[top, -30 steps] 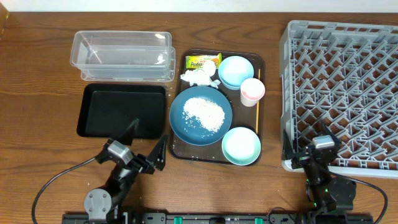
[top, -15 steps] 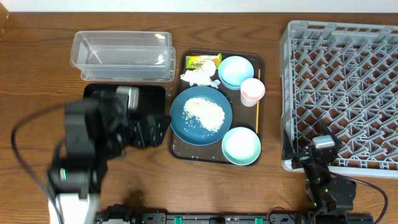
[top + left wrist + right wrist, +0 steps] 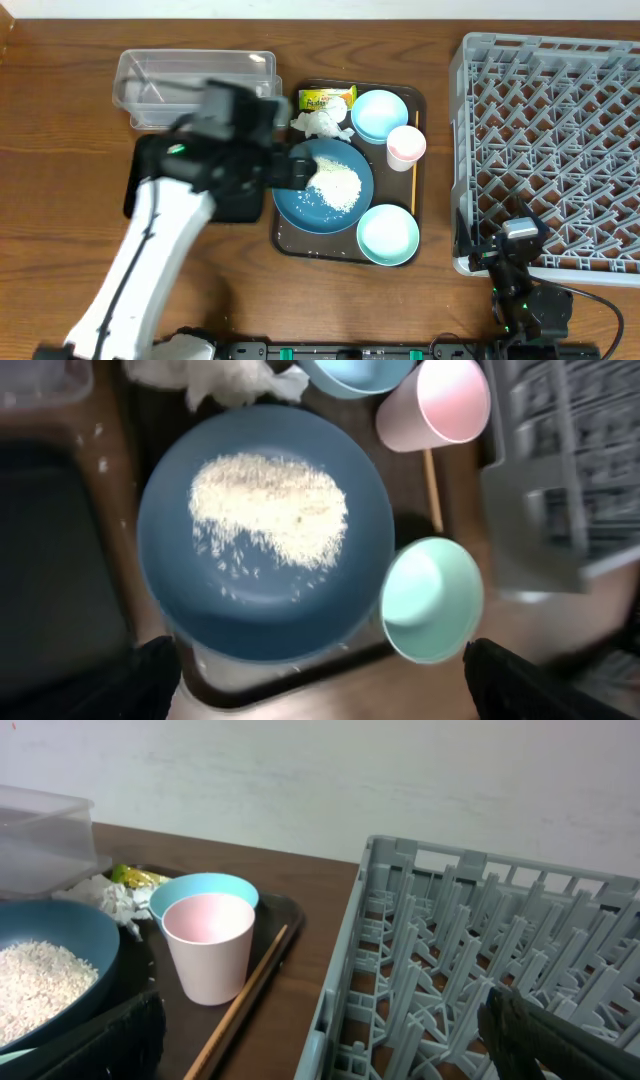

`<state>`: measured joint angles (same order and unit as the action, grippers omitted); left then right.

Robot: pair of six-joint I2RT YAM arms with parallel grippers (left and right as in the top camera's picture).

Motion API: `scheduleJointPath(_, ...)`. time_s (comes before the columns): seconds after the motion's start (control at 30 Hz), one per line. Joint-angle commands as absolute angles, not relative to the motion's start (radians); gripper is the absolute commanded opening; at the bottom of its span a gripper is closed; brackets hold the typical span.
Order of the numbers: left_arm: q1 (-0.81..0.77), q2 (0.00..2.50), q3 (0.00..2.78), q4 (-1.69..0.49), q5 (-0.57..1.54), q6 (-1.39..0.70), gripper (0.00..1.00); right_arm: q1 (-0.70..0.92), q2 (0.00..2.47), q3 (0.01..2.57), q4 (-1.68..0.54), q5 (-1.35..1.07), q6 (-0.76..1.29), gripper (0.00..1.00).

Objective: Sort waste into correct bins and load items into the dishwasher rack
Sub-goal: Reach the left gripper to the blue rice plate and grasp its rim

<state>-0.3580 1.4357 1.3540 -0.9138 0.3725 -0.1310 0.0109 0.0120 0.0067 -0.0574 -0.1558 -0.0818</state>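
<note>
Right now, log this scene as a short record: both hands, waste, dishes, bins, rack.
left hand: open, above the dark blue plate
right hand: open, holding nothing, by the rack
waste: rice on the plate; tissue and wrapper on the brown tray
dishes: plate, two bowls, cup, stick, all on the brown tray
bins: clear tub, black tray; no waste visible inside
rack: no dishes loaded

Dark blue round plate [image 3: 265, 610], level, carries a heap of loose white grains [image 3: 268, 508]. Crumpled white tissue [image 3: 320, 123] and yellow-green printed wrapper [image 3: 326, 99] lie just behind. Far pale blue bowl [image 3: 379, 114], near pale blue bowl [image 3: 388, 234] and pink cup [image 3: 406, 146] stand upright. Thin orange stick [image 3: 415, 185] lies flat. Clear plastic tub [image 3: 150, 80] and black tray [image 3: 50, 560] left; grey lattice rack [image 3: 550, 130] right.
</note>
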Motion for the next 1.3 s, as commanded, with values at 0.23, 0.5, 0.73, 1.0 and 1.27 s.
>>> scheduleJointPath(0.23,-0.578,1.603,1.396,-0.726,0.163,-0.151,0.92,0.02,0.007,0.006,-0.062,-0.15,-0.091,0.99)
scheduleJointPath(0.5,-0.654,1.738,1.396,-0.641,0.162,-0.152,0.92,0.02,0.007,0.006,-0.062,-0.15,-0.091,0.99)
scheduleJointPath(0.73,-0.711,1.849,1.396,-0.634,-0.058,-0.363,0.92,0.02,0.007,0.006,-0.062,-0.15,-0.091,0.99)
scheduleJointPath(1.0,-0.731,1.93,1.396,-0.583,-0.064,-0.469,0.84,0.02,0.007,0.006,-0.062,-0.15,-0.091,0.99)
scheduleJointPath(1.27,-0.769,1.971,1.395,-0.567,-0.146,-0.521,0.78,0.02,0.007,0.006,-0.062,-0.15,-0.091,0.99)
